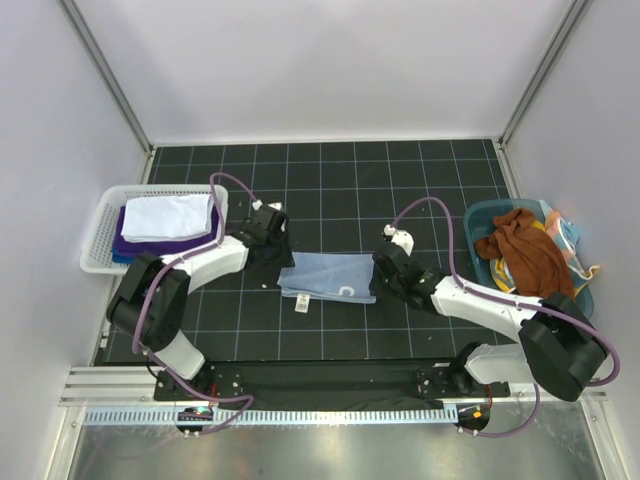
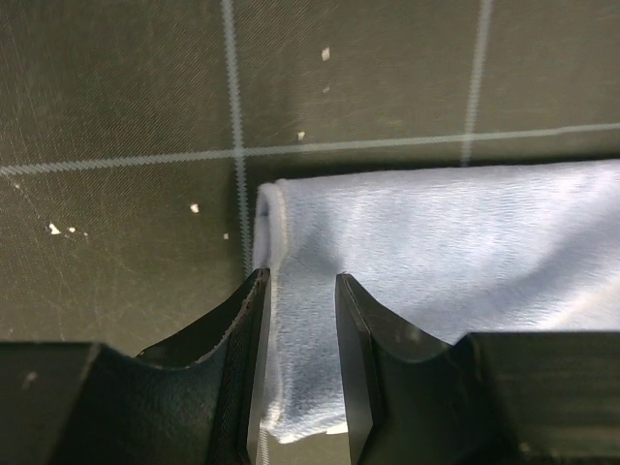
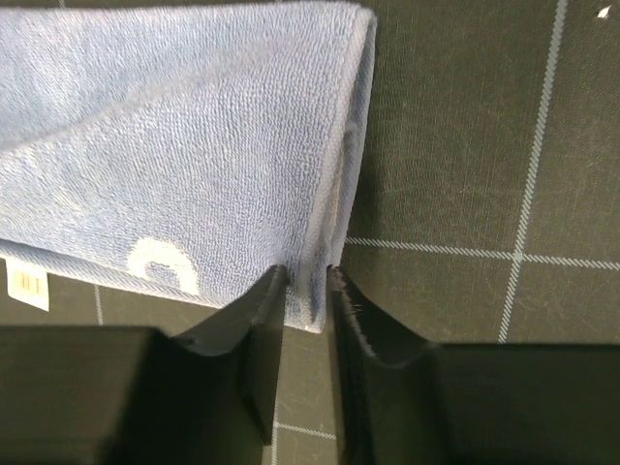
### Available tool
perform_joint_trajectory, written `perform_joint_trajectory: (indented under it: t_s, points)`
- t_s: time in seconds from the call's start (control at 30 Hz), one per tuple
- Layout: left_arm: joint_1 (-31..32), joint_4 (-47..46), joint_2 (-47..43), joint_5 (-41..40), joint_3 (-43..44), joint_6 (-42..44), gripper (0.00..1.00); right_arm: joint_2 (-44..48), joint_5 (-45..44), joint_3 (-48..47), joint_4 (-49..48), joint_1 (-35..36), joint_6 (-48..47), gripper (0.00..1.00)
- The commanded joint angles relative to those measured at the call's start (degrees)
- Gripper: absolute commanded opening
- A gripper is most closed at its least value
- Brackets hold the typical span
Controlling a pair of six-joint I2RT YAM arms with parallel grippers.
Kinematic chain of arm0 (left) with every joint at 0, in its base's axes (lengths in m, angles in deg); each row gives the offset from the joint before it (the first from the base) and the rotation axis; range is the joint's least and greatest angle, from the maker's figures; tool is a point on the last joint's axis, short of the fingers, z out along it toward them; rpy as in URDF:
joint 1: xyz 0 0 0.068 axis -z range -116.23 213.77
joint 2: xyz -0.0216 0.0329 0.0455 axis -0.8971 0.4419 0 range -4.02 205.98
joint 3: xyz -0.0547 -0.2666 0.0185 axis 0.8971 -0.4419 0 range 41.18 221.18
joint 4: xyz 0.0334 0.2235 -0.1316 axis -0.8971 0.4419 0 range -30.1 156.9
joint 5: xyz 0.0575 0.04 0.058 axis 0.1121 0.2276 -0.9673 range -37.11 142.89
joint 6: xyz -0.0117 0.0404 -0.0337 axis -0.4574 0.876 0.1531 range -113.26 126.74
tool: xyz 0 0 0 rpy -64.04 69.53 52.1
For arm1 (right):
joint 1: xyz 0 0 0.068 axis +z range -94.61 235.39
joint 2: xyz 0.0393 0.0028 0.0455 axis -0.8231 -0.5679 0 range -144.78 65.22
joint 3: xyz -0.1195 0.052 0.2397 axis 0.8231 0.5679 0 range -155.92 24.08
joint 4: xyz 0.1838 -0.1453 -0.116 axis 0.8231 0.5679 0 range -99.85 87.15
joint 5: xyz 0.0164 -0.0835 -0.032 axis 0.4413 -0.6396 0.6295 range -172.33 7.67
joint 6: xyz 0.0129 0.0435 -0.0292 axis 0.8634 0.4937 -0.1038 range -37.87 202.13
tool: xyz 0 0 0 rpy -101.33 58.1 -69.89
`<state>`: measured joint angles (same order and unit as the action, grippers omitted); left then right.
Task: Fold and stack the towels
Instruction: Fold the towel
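A black surface (image 1: pixel 330 170) ruled with a pale grid sits between plain white walls (image 1: pixel 330 70). At mid-frame lies one light blue towel (image 1: pixel 330 275), folded into a flat oblong. The left gripper (image 2: pixel 298 281) is part open over its left edge and the right gripper (image 3: pixel 305 276) pinches its right edge. One basket (image 1: pixel 98 232), upper left, holds a white towel (image 1: pixel 168 215) over a purple towel (image 1: pixel 130 243) and a bright blue one. One tub (image 1: pixel 478 215), right, holds a rust brown towel (image 1: pixel 520 250).

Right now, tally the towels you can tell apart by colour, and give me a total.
Light blue towel, on the black mat: 1
White towel, top of the white slatted basket stack: 1
Purple towel, under it: 1
Bright blue towel, under the purple one: 1
Rust brown towel, in the teal tub: 1
Total: 5 distinct; other cloth at the tub's edge is uncountable.
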<state>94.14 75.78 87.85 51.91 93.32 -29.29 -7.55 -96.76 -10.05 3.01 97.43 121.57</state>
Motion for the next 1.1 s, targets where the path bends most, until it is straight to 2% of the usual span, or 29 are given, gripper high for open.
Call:
perform_joint_trajectory:
  t_s: [0.0,0.17,0.3,0.6,0.7,0.73,0.83,0.87,1.07]
  points:
    - [0.2,1.5,0.8,-1.8,1.4,-0.4,0.36,-0.1,0.6,0.9,-1.8,0.4,0.4,0.28]
    - [0.3,1.5,1.9,-2.5,1.4,-0.5,0.36,1.8,1.3,2.7,-1.6,0.5,0.3,0.14]
    - [0.3,1.7,2.6,-3.2,1.5,-1.1,0.36,4.4,1.0,4.3,-0.5,0.5,0.3,0.09]
    - [0.4,2.4,4.0,-4.2,2.0,-2.0,0.36,8.9,1.3,8.2,0.4,0.5,0.0,0.1]
    - [0.3,2.8,3.3,-3.8,2.6,-0.9,0.37,9.0,1.8,8.4,0.8,0.5,-0.3,0.2]
    - [0.4,3.2,2.9,-3.5,3.1,-0.4,0.39,9.4,2.0,7.9,1.1,0.5,-0.3,0.29]
    - [0.3,5.7,0.9,-3.5,5.9,1.2,0.45,10.8,1.8,5.9,3.3,0.5,-0.5,0.43]
    - [0.3,6.6,0.4,-3.5,6.7,1.5,0.48,11.1,1.5,5.2,4.2,0.5,-0.9,0.45]
    - [0.3,15.0,-4.8,-6.5,13.2,3.1,0.5,12.4,-0.9,-2.1,11.3,0.5,-1.1,0.47]
